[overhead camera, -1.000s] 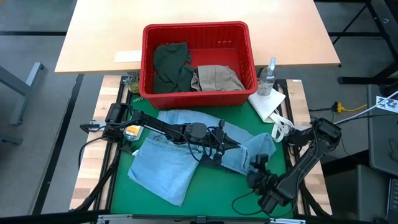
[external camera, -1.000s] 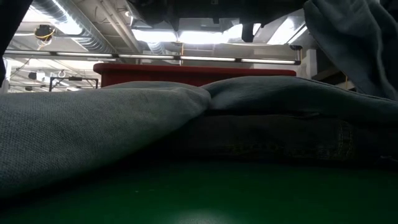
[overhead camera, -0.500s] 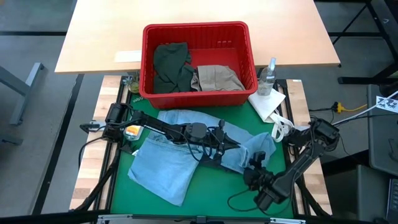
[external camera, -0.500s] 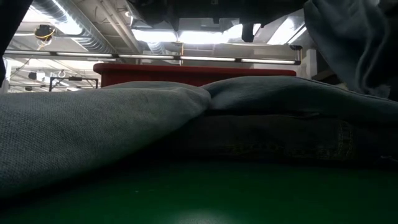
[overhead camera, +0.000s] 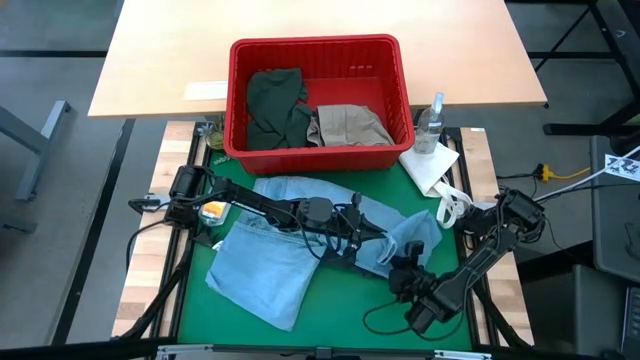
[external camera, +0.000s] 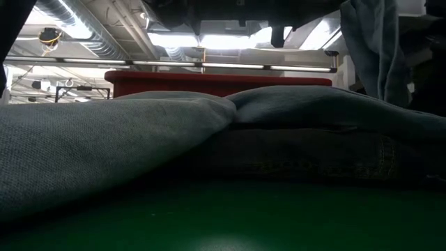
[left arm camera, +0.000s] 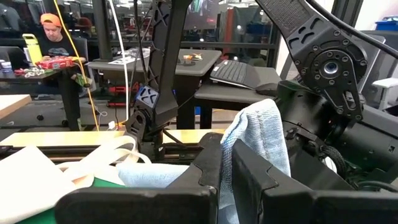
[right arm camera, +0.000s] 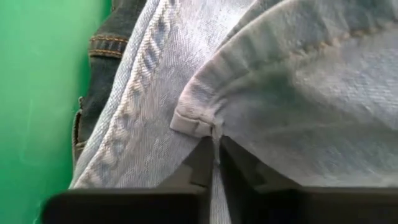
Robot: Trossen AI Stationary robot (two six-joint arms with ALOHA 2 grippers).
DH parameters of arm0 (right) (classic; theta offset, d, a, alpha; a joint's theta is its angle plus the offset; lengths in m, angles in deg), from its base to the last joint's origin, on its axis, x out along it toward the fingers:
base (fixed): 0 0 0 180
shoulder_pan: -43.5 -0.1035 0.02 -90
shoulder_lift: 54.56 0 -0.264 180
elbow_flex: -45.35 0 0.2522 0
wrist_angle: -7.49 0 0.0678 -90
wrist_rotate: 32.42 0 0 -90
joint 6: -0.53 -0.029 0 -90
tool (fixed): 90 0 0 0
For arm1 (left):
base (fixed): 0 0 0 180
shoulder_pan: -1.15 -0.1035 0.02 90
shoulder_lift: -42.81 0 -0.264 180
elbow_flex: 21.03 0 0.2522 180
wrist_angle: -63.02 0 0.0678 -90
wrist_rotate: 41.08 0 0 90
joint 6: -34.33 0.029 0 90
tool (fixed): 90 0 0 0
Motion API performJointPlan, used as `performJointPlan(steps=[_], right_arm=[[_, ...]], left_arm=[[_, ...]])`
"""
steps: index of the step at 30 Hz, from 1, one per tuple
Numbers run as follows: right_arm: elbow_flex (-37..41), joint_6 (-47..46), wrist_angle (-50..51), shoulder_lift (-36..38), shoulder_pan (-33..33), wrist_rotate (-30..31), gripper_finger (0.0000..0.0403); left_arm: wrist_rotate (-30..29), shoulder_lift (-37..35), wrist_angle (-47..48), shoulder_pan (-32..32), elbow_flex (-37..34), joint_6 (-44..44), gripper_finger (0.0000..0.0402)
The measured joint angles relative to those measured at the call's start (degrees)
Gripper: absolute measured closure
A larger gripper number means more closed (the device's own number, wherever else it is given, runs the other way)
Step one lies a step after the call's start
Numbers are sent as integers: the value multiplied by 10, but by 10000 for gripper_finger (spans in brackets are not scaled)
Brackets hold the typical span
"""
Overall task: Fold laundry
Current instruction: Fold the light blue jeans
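A green mat [overhead camera: 340,320] covers the counter [overhead camera: 140,260] at the robot's station, and most of it lies under a spread of light blue denim [overhead camera: 262,270], which shows as a broad grey fold [external camera: 104,150] in the low view. A strip of dark navy jeans [right arm camera: 102,62] shows beneath the denim's hem in the right wrist view, lying on the mat. Behind the mat, a red plastic basket [overhead camera: 320,55] stands on a pale wooden table [overhead camera: 160,50] and holds a dark olive green piece [overhead camera: 272,105] on its left side and a beige khaki piece [overhead camera: 345,125] just beside it on the right. The left arm [overhead camera: 250,203] reaches across the denim, its left gripper [overhead camera: 362,233] over the middle of the cloth with the fingers [left arm camera: 249,180] slightly apart and empty, short of the denim that rises beyond them. The right arm [overhead camera: 490,245] bends in from the mat's right edge; the right gripper [overhead camera: 403,268] sits at the denim's right-hand corner, its fingers [right arm camera: 202,163] closed on the folded hem of the light blue denim. A small white cloth sheet [overhead camera: 430,168] lies at the mat's far right corner, with a clear spray bottle [overhead camera: 430,122] touching it beside the basket. Beyond the counter, in the left wrist view, a person in an orange cap [left arm camera: 48,34] sits at a desk.
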Motion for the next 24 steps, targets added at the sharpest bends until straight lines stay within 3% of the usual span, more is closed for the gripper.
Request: performJointPlan(steps=[2,8,15,20,24], right_arm=[[0,1,-1,0,0,5,395],[-19,1,22,0,0,0,385],[-114,-6,171,1,-21,-12,396],[-199,-64,305,1,-54,-22,400],[-235,-75,311,11,-78,-28,400]], left_arm=[[0,0,0,0,0,0,385],[0,0,-1,0,0,0,385],[0,-12,-2,0,0,19,385],[6,-28,-6,5,0,17,385],[9,-28,-2,18,0,16,385]])
